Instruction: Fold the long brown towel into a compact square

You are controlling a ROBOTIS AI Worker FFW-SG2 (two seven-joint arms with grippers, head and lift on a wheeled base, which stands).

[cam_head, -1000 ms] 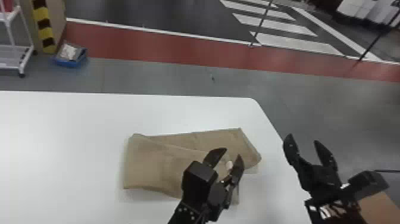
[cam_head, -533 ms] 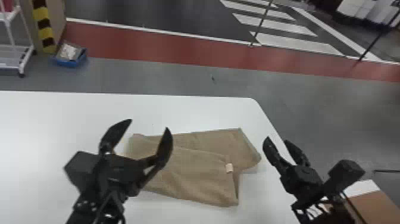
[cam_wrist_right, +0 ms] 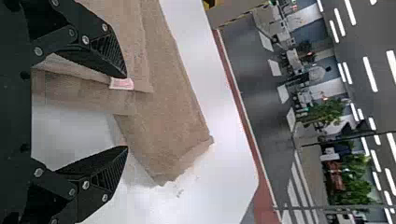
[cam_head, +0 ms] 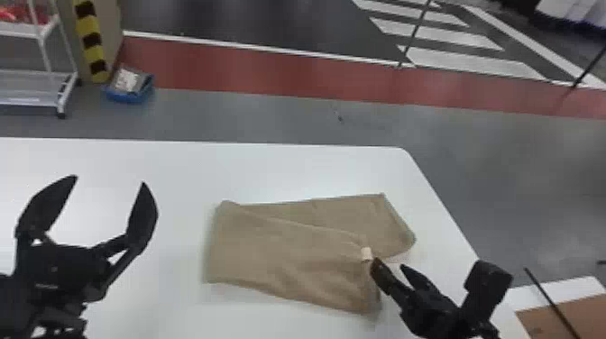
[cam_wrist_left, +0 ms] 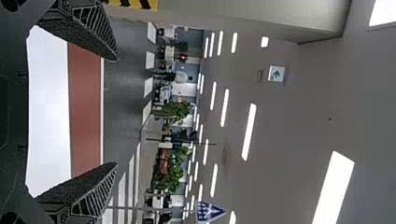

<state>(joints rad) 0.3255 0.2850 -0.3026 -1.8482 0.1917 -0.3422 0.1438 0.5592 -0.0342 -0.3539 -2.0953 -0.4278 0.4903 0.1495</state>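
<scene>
One open left tool (cam_head: 109, 180) hovering beside the brown towel (cam_head: 279, 252), the open right tool (cam_head: 388, 264) hovering near its pale tag (cam_head: 366, 254), the towel (doubled over, rather askew) lying on the white counter (cam_head: 149, 160)

Indoor light, even and bright on the worktop (cam_head: 279, 169), near-white in head view. Shadow beside the towel (cam_head: 288, 252) soft and faint, at its left and lower edges. Floor (cam_head: 532, 180) darker, dull sheen at right. Left wrist view: ceiling lights (cam_wrist_left: 335, 186) burnt out to flat white, ceiling (cam_wrist_left: 289, 130) dim grey around them. Right wrist view: rows of lit strips (cam_wrist_right: 370, 74), worktop pale and bright
</scene>
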